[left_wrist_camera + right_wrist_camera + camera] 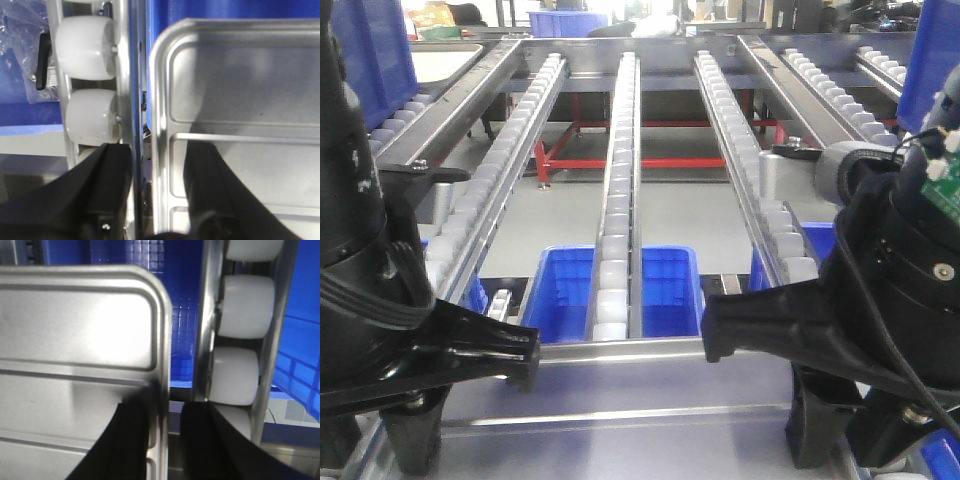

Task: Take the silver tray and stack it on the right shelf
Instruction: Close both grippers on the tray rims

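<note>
The silver tray [620, 392] lies low at the near end of the right shelf [620, 200], between its outer white roller tracks. Its left rim [160, 100] runs up between my left gripper's [159, 150] black fingers, with a gap on each side. One finger [210, 190] hangs over the tray base and the other [107, 190] is by the rollers. My right gripper [167, 410] straddles the right rim [162, 330]: its inner finger [132, 440] is against the rim and its outer finger [205, 440] stands slightly off. Both grippers [525, 355] [715, 330] look open.
Blue bins [650, 290] sit below the rack beyond the tray's far edge. A duller grey tray [445, 62] rests on the neighbouring level at the back left. Blue crates [375, 50] [935, 50] flank the rack. A red frame [620, 160] stands on the floor.
</note>
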